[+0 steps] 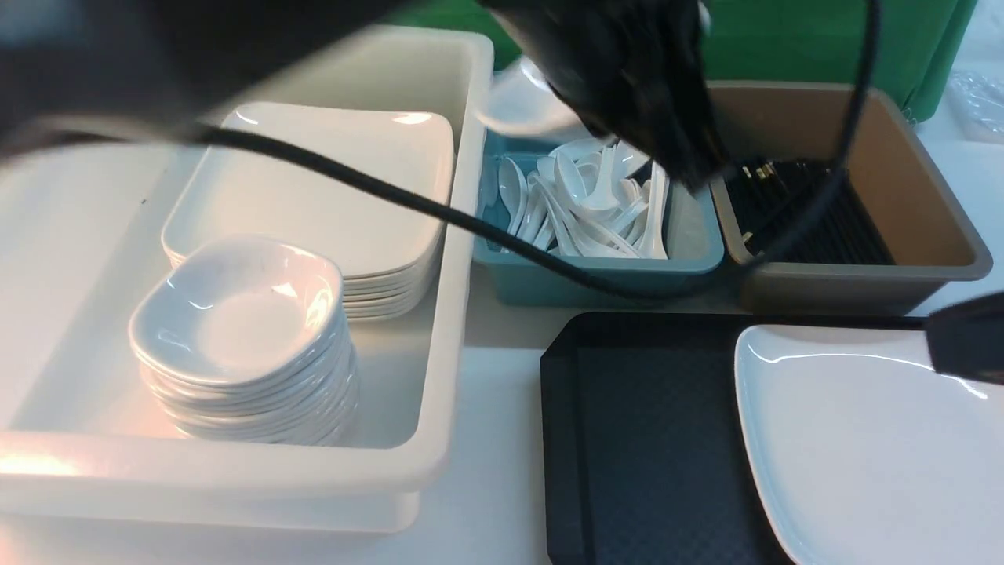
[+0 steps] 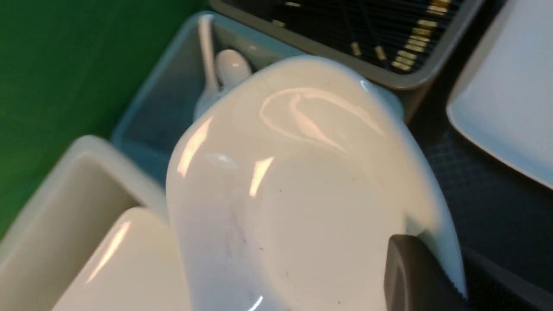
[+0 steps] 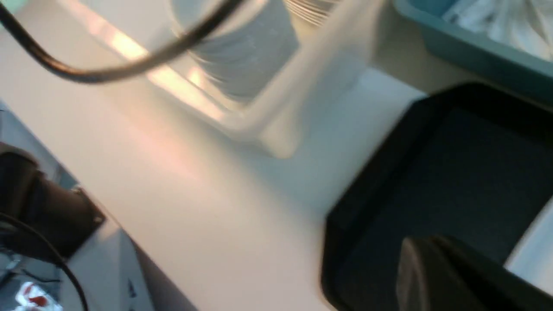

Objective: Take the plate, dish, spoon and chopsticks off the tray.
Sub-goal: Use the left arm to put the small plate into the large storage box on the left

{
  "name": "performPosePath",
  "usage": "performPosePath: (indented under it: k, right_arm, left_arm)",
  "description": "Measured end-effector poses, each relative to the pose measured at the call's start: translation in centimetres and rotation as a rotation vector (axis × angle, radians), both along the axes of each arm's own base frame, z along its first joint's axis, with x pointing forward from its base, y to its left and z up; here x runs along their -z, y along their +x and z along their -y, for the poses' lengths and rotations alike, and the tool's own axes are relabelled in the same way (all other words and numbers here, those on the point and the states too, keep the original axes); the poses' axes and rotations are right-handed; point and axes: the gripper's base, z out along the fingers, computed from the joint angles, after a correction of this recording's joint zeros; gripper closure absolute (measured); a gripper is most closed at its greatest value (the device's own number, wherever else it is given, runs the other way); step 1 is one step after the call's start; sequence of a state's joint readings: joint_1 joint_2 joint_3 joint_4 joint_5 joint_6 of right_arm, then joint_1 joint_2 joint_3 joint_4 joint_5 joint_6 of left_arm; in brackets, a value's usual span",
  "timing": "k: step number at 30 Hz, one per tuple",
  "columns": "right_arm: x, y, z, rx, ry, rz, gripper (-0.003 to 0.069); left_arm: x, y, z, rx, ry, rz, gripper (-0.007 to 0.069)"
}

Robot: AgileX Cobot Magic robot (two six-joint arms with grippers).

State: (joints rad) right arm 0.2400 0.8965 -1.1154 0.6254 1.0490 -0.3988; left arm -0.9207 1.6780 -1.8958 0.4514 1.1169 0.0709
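closest to us is the left arm (image 1: 627,78), a dark blur across the top of the front view, with its cable (image 1: 392,196) looping down in front of the bins. from the left wrist we see the left gripper (image 2: 410,272) clenched on the rim of a small white dish (image 2: 302,185), one dark finger (image 2: 419,285) pressed against the glossy surface. the dish is held tilted in the air over the teal bin (image 1: 596,275) and its pile of spoons (image 1: 596,204). just right of that bin stands the brown tub (image 1: 925,196) with a heap of chopsticks (image 1: 808,212) inside. on the left, the white tub (image 1: 463,235) holds a stack of plates (image 1: 314,196) at the back and a stack of small dishes (image 1: 243,337) in front. the black tray (image 1: 643,439) sits on the table (image 1: 494,486) at the near right, and the big white plate (image 1: 863,447) lies on its right part. the right gripper (image 1: 969,345) hangs at the plate's far edge with its jaws closed; we cannot tell whether it touches or pinches the rim.
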Motion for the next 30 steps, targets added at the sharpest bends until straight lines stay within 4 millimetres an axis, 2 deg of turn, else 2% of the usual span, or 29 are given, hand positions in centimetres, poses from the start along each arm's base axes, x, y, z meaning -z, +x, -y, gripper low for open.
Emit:
performPosePath:
  k: [2, 3, 6, 8, 11, 13, 17, 21, 25, 30]
  right_arm:
    - [0.0, 0.5, -0.6, -0.041, 0.041, -0.009, 0.0624]
    - [0.0, 0.7, -0.7, -0.052, 0.051, -0.009, 0.0624]
    - [0.4, 1.9, -1.7, -0.101, 0.060, -0.027, 0.0624]
    - [1.1, 2.6, -2.7, -0.142, 0.052, -0.056, 0.0625]
    - [2.1, 3.6, -4.7, -0.206, 0.041, -0.072, 0.0631]
    - [2.7, 4.1, -5.9, -0.231, 0.032, -0.075, 0.0632]
    - [4.1, 5.6, -9.1, -0.290, -0.011, -0.078, 0.0632]
    - [4.2, 7.0, -10.8, -0.308, -0.022, -0.079, 0.0632]
    - [3.6, 8.0, -11.5, -0.301, -0.014, -0.051, 0.0632]
    - [2.8, 8.3, -11.6, -0.290, -0.001, -0.015, 0.0632]
  left_arm:
    - [-1.3, -0.2, -2.4, -0.081, 0.002, -0.004, 0.0600]
    - [-1.6, -0.2, -3.1, -0.103, -0.007, -0.004, 0.0600]
    - [-2.2, 0.4, -7.0, -0.222, -0.079, -0.061, 0.0600]
    - [-1.3, 1.0, -9.3, -0.295, -0.114, -0.131, 0.0600]
    - [1.1, 1.8, -13.0, -0.425, -0.148, -0.257, 0.0600]
    - [2.8, 2.1, -14.3, -0.484, -0.144, -0.317, 0.0600]
    - [7.6, 2.5, -15.5, -0.537, -0.112, -0.419, 0.0600]
    - [10.0, 2.4, -15.2, -0.522, -0.120, -0.449, 0.0599]
    - [10.6, 2.4, -15.1, -0.494, -0.129, -0.427, 0.0598]
    - [10.7, 2.3, -14.8, -0.436, -0.126, -0.435, 0.0584]
